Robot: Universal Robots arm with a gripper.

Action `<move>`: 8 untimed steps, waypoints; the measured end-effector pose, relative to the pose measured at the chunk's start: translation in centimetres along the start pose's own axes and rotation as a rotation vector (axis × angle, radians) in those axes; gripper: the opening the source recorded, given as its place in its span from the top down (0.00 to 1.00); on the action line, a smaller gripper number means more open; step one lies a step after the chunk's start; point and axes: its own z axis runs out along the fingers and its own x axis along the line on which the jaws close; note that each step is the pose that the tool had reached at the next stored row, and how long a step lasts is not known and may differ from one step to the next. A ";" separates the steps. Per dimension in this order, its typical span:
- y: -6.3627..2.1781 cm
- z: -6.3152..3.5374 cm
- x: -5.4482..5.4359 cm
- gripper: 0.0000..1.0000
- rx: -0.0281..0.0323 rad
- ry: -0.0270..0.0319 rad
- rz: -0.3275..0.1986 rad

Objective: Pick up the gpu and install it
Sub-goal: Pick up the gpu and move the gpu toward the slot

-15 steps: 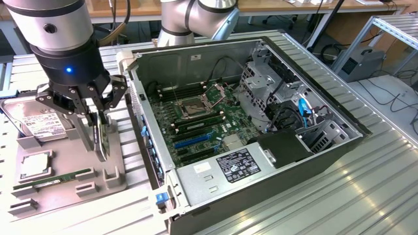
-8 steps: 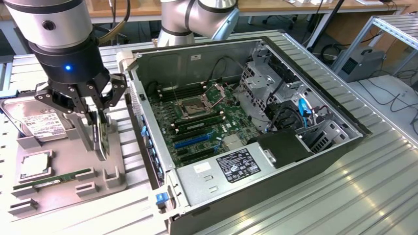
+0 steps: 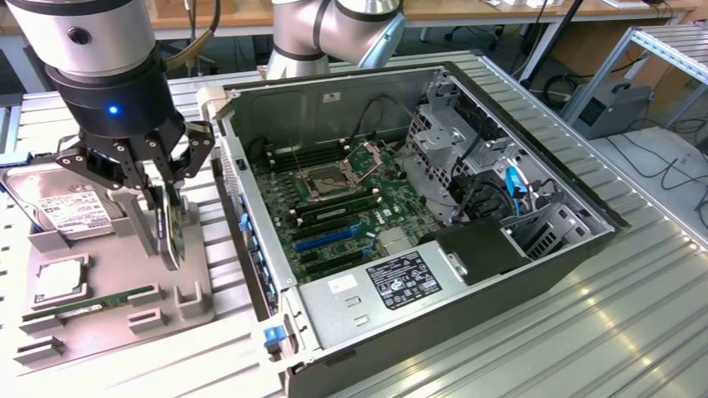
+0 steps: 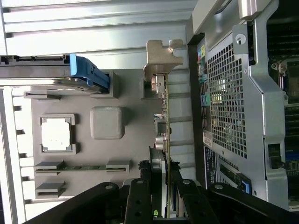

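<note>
Dark gpu [image 4: 164, 112] upright, clamped in pincer [image 4: 164, 170].

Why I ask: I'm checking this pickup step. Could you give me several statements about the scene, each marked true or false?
1. The gripper is closed on the graphics card, which stands on edge over the grey tray. True.
2. The computer case has its side panel on. False: it lies open, with the motherboard showing.
3. The hard drive with the white label lies inside the case. False: it sits on the tray, at the exterior view's left.
4. A memory stick lies in the tray. True.
</note>
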 end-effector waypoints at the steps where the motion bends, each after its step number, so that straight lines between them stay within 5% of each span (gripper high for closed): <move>1: 0.00 -0.06 0.0 0.73 0.0000 0.0000 0.000; 8: 0.01 -0.48 0.0 0.73 0.0000 0.0000 0.000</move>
